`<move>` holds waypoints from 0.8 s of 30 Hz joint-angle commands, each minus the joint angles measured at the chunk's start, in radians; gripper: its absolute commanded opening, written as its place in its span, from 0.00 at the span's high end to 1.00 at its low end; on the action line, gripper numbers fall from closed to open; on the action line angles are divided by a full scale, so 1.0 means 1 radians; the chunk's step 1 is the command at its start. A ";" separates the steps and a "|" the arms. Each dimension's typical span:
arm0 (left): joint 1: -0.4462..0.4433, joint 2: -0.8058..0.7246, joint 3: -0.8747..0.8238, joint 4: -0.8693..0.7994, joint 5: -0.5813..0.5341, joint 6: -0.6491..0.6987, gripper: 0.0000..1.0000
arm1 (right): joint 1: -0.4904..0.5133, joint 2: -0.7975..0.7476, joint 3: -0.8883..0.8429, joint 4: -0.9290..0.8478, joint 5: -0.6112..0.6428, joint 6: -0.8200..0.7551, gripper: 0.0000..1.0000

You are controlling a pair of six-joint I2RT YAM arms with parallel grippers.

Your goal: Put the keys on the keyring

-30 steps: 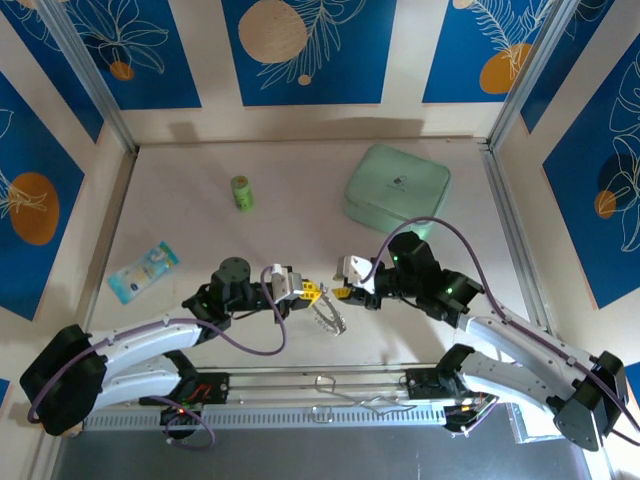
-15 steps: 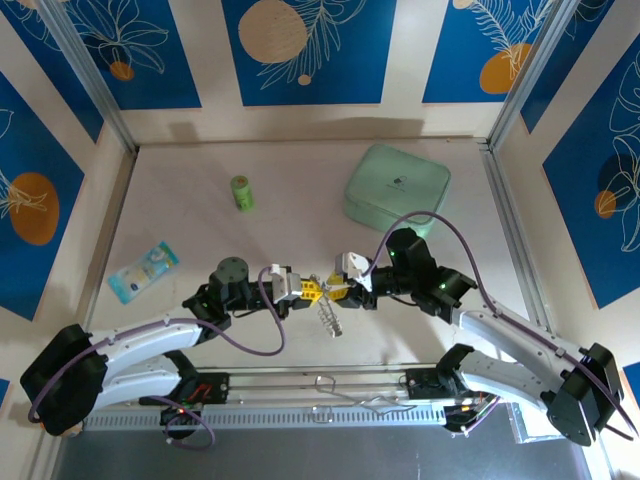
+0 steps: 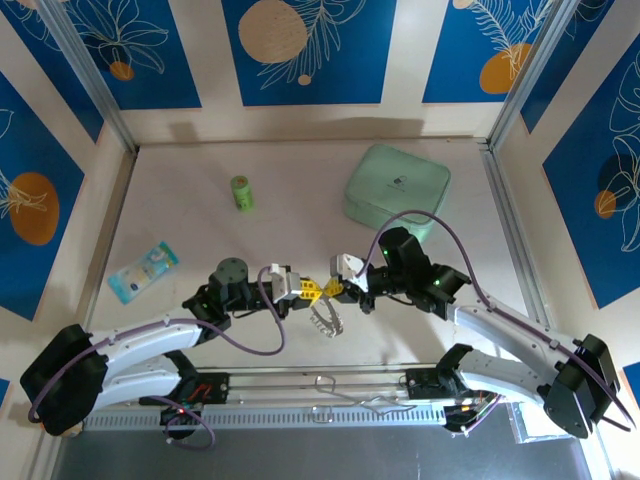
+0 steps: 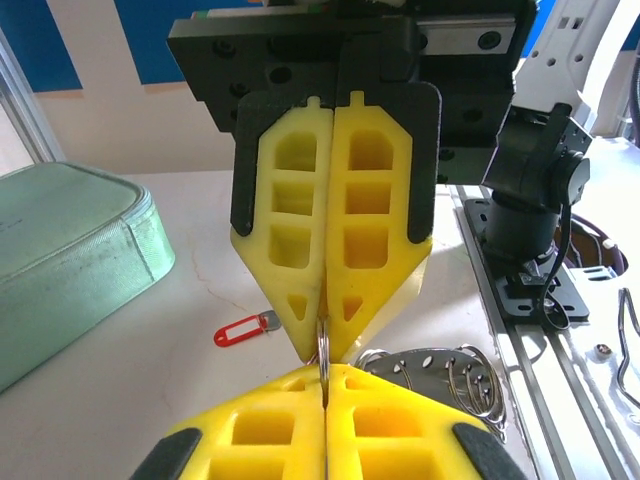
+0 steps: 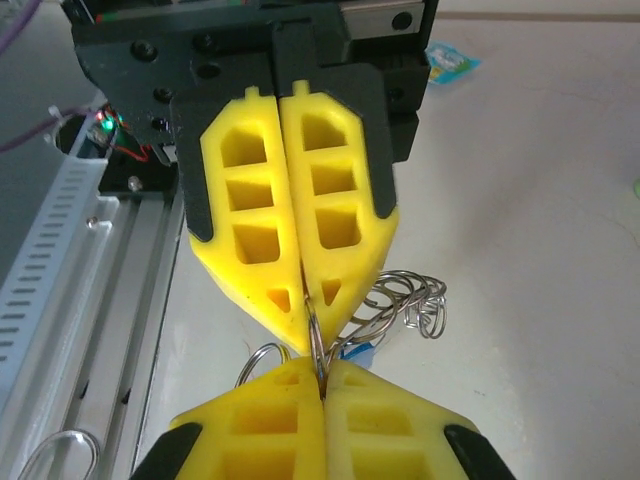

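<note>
Just past the arm bases, clamped tip to tip on the thin wire of the keyring (image 3: 325,318): left gripper (image 3: 303,291) and right gripper (image 3: 337,289), both pinched fully closed, silvery fringe dangling beneath. Slightly beyond, flat on the table (image 3: 300,195), red-tagged key (image 4: 245,328). Farther back, green case (image 3: 397,186).

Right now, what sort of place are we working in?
Likely an enclosed robot test cell: a pale table walled by blue leaf-print panels in metal framing, with a perforated mounting rail along its near edge.
</note>
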 commanded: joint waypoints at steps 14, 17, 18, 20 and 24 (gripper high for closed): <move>-0.012 0.009 0.162 -0.305 -0.045 0.126 1.00 | 0.100 0.138 0.259 -0.364 0.164 -0.197 1.00; -0.011 -0.006 0.146 -0.279 -0.047 0.122 1.00 | 0.056 0.081 0.201 -0.276 0.096 -0.154 0.80; -0.013 -0.012 0.136 -0.257 -0.046 0.116 1.00 | 0.035 0.054 0.171 -0.238 0.069 -0.135 0.72; -0.011 -0.022 0.111 -0.206 -0.044 0.097 1.00 | 0.003 0.006 0.114 -0.161 0.035 -0.098 0.65; -0.011 -0.032 0.068 -0.117 -0.032 0.063 1.00 | -0.005 -0.043 0.024 -0.078 0.063 -0.077 0.65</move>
